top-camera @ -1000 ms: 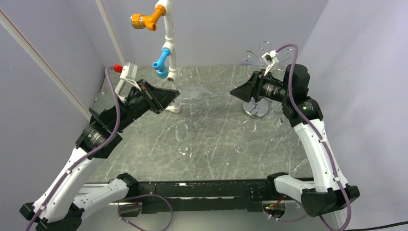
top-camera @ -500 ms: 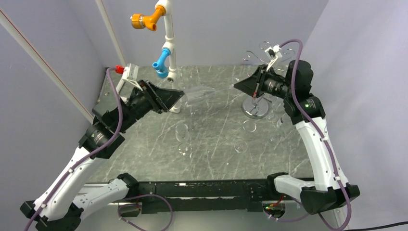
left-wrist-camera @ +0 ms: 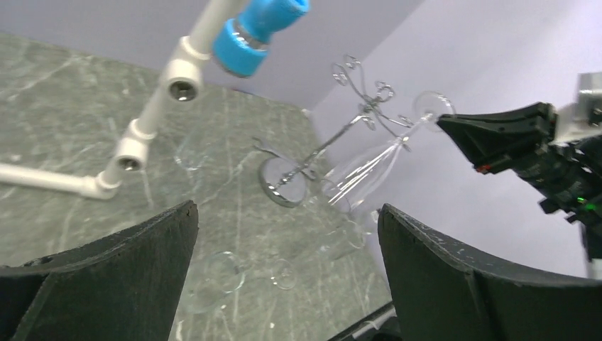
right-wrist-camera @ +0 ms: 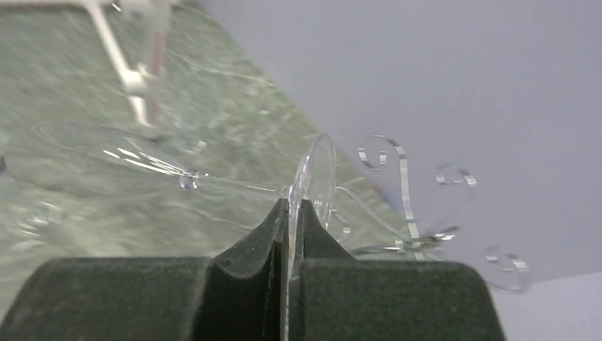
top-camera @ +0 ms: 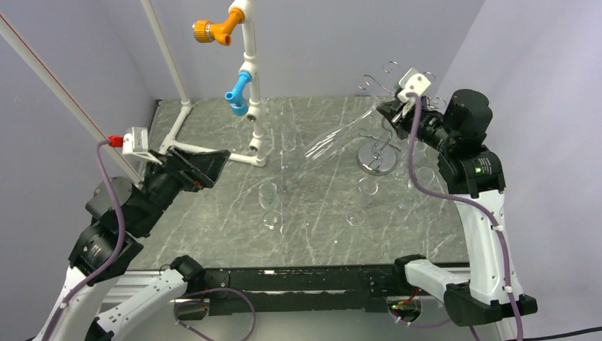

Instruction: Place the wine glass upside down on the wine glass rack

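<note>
The clear wine glass (top-camera: 328,144) hangs tilted in the air, bowl down-left and foot up-right. My right gripper (top-camera: 388,111) is shut on the flat foot (right-wrist-camera: 315,174), pinching its rim between the black pads (right-wrist-camera: 248,241); the stem and bowl (right-wrist-camera: 85,160) stretch away to the left. The chrome wine glass rack (top-camera: 377,158) stands just behind and under the glass, and its curled arms (right-wrist-camera: 401,177) show to the right of the foot. My left gripper (top-camera: 207,168) is open and holds nothing, well to the left of the glass (left-wrist-camera: 365,170).
A white pipe frame (top-camera: 250,78) with orange and blue fittings stands at the back centre. Other clear glasses stand or lie on the marble table (top-camera: 213,234): one (top-camera: 268,196) mid-left, one (top-camera: 355,215) centre, one (top-camera: 368,186) near the rack base.
My left gripper opened, let go of the bowl and drew back left and nearer. My right gripper shut on the foot and carried the glass up and right toward the rack.
</note>
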